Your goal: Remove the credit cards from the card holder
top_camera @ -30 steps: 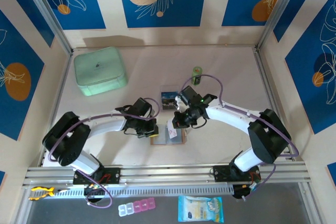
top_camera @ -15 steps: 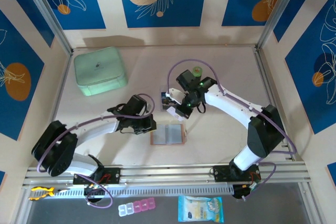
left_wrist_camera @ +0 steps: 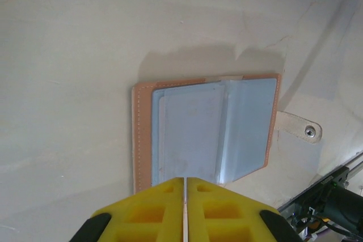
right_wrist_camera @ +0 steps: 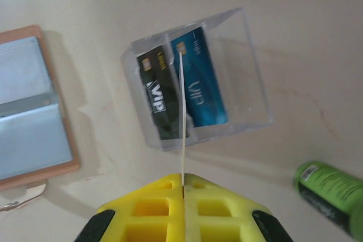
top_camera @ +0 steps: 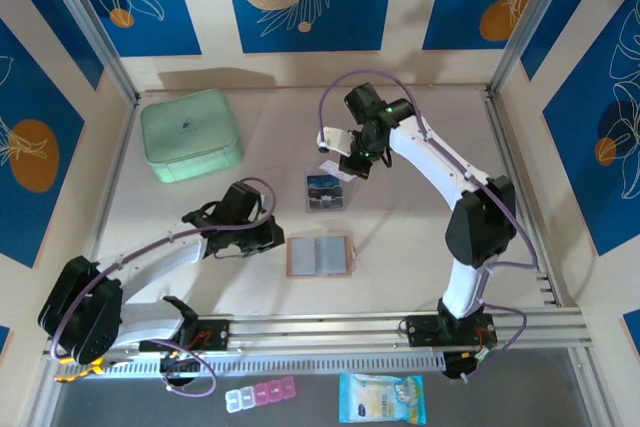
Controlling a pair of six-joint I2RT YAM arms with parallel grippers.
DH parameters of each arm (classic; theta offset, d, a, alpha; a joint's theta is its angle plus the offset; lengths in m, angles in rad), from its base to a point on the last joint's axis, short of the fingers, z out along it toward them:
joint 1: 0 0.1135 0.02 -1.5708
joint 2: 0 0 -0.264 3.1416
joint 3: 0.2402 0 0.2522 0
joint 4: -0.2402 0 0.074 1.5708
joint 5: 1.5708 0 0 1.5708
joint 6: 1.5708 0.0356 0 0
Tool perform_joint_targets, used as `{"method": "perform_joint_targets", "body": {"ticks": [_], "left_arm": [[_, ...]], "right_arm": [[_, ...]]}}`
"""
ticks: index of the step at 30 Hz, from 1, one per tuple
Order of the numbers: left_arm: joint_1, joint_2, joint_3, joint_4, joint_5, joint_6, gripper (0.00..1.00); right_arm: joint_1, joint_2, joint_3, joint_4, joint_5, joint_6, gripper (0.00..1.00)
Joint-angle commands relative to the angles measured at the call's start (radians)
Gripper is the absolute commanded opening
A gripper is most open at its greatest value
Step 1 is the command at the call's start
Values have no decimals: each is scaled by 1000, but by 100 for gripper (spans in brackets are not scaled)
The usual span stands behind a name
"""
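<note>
Scanning from the left, the mint-green case sits at the far left of the worktop, well apart from the action. Next comes the left gripper, hanging just left of the card holder with its fingers slightly parted on nothing. Its wrist view looks straight down on the holder, open and flat, with grey-blue pockets that look empty to me and the snap tab flopped out to one side. Beyond the holder sits the clear tray, and over it the right gripper is clamped on a credit card held edge-on. That card reads as a thin pale line running out from the yellow fingers, above two credit cards lying in the tray, one dark and one blue, both marked VIP. I read this as the carrying of what may be the last card. The next move calls for easing down and parting the fingers so the card lands inside the walls, not on the rim. The overhead view gives the layout and shows the held card. The right wrist view shows it plainly, plus a green bottle just right of the tray.
</note>
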Motion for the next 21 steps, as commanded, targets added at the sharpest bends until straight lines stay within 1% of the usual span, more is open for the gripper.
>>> {"method": "perform_joint_targets", "body": {"ticks": [1,6,11,15,21], "left_arm": [[23,-29,-17,-36,-24,20,11],[47,-43,-30,-29,-22,22,10],[66,-41,-26,-35,-19,25,11],[80,-48,-32,-42,-21,29,11],[106,-51,-48,-43,-11,34,11]], "right_arm": [[-20,69,93,-70,-84,-72,0],[-48,181,228,-107,-134,-97,0],[-63,273,315,-120,-134,-125,0],[-67,317,353,-125,-130,-142,0],[-69,349,358,-126,-147,-156,0]]}}
